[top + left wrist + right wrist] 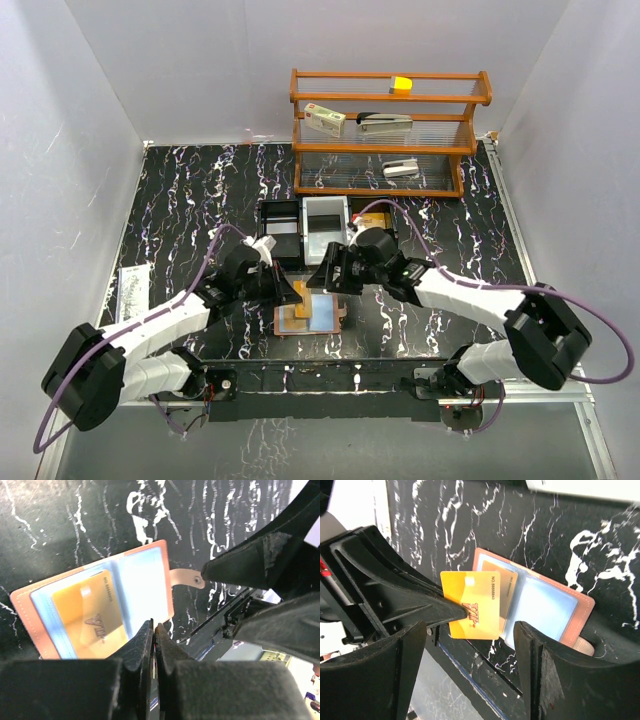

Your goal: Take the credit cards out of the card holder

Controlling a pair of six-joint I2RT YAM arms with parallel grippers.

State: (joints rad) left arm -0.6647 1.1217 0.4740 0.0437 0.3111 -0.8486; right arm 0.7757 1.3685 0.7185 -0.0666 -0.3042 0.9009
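The left gripper (462,612) is clamped on the edge of a glossy yellow-orange credit card (476,600), a thin stiff rectangle. The salmon, leather-like card holder (167,565) lies open on the black marbled bench (200,200), with another orange card (90,620) tucked in a pale-blue sleeve. The right gripper (328,280) hangs spread wide and empty.

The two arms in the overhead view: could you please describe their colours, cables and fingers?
Both the left arm and the right arm have white tubular links between bulky, rounded black joint housings. A purple cable loops along the left arm, and another purple cable runs along the right. The left fingers and right fingers are matte black, thick, tapering wedges.
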